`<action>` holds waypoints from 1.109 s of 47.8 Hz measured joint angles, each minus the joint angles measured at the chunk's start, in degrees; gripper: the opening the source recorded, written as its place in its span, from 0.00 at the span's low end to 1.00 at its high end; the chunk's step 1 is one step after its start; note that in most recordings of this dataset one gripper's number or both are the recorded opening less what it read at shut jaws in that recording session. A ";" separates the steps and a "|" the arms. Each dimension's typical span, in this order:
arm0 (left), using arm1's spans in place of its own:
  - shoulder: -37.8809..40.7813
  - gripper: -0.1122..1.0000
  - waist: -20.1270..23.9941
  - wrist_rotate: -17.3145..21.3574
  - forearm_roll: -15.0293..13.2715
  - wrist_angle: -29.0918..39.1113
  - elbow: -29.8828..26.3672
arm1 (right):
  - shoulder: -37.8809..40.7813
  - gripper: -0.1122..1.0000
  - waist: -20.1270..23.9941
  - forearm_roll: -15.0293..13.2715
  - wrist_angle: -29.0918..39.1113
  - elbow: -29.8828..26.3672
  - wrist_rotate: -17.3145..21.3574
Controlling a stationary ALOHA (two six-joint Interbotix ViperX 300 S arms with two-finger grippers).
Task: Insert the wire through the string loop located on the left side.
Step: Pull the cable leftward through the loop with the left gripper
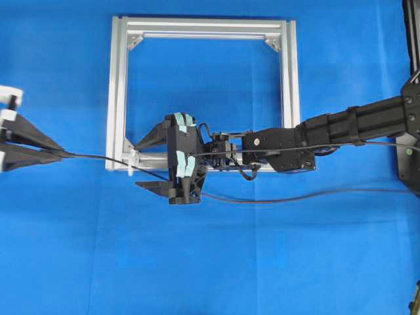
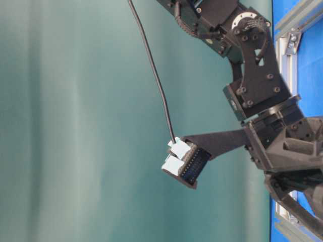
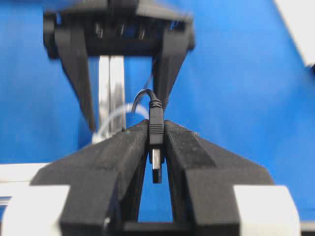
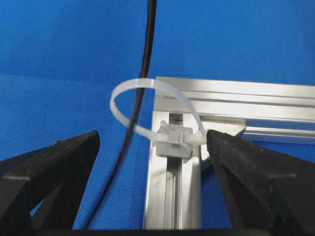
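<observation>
I have the left gripper (image 3: 156, 147) clamped on the wire's plug (image 3: 156, 142). In my left wrist view the plug stands pinched between the two black fingers (image 3: 115, 157), its long axis in line with them, metallic tip pointing back toward the camera and its cable end toward the aluminium frame (image 1: 118, 98).

From overhead, the left gripper (image 1: 62, 153) sits well out to the left of the frame, and the wire (image 1: 98, 157) runs from its tip rightward, nearly level, to the frame's lower-left corner. There it passes through the string loop (image 1: 133, 161); my right wrist view shows the wire (image 4: 140, 88) threaded through the whitish loop (image 4: 147, 98) at that corner.

The right gripper (image 1: 149, 163) hangs over the same corner with its jaws spread wide, one on either side of the loop, gripping nothing.
</observation>
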 measured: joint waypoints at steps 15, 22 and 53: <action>-9.67 0.17 2.37 0.26 0.44 13.71 -2.81 | 0.00 0.97 0.00 -0.09 0.00 0.00 0.00; -8.70 0.17 2.55 1.05 0.44 13.97 -2.90 | 0.00 0.97 0.00 0.00 0.00 0.00 -0.09; -8.61 0.38 2.11 2.02 0.53 14.85 -2.37 | 0.00 0.97 0.00 -0.09 -0.26 -0.09 -0.09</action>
